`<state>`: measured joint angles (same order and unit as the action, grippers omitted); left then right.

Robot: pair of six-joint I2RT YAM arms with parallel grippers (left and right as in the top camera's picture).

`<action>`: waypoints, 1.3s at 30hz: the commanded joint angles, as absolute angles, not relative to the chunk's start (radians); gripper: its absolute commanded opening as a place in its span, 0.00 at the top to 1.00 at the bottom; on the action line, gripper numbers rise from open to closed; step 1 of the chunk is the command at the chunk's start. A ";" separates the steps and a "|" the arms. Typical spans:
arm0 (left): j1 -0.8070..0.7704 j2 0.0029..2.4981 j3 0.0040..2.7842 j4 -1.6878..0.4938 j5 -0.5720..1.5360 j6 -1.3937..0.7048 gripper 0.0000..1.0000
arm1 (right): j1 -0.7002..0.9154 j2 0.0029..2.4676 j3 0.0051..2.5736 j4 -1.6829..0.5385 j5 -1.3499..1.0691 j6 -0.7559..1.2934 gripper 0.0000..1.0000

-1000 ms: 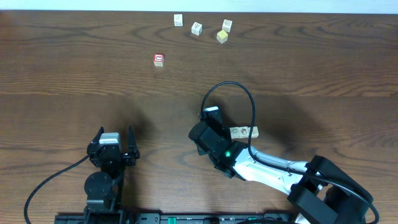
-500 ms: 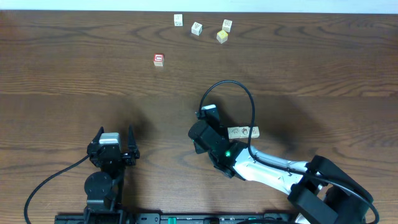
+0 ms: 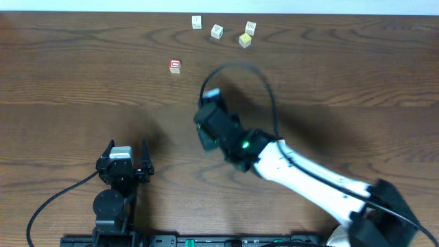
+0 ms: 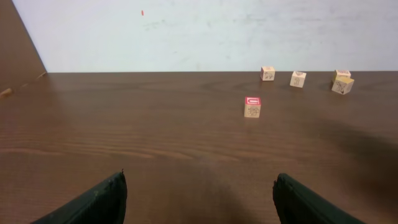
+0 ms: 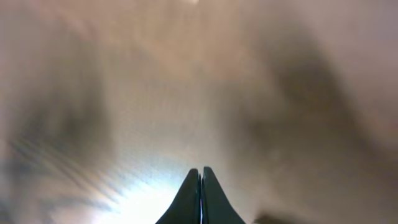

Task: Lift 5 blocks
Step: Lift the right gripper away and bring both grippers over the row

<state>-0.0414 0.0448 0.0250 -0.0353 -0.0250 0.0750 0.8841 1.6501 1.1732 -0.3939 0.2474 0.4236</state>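
five blocks show, all resting on the counter point(image 3: 68, 82), four in a loose group close to its far edge, a little right of the middle. the leftmost block point(image 3: 197, 22) is cream and nearest that edge. a second cream block point(image 3: 217, 31) lies just beside it toward the right edge. a third cream block point(image 3: 250, 27) sits further right, with a yellow block point(image 3: 245, 40) just in front of it; whether those two touch cannot be told. a red-faced cube point(image 3: 175, 65) lies apart from them, nearer the counter's middle and toward the left edge. none of these is touched by either arm. the left pincer point(image 4: 199, 180) sits near the counter's near edge, left of the middle, released: its two dark fingers point(image 4: 93, 202) stand wide apart with only bare wood between them, facing the group. the right pincer point(image 5: 200, 169) is clenched, its two fingers pressed flat together with nothing between them. its wrist view is too blurred to tell what lies beneath. from overhead the right arm point(image 3: 302, 171) reaches in from the near right corner to about the counter's middle, well short of the blocks, with a black cable point(image 3: 264, 75) looping over it.
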 commanded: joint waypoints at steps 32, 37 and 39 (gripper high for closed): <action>-0.096 0.758 0.646 -0.223 0.252 -0.121 0.25 | 0.144 1.005 1.114 -1.108 0.147 0.361 0.99; -0.102 0.912 0.704 -0.221 0.271 -0.318 0.24 | 0.146 1.008 0.980 -1.054 0.009 0.362 0.99; -0.102 0.961 0.704 -0.239 0.358 -0.371 0.25 | 0.149 1.008 0.899 -1.024 -0.010 0.365 0.99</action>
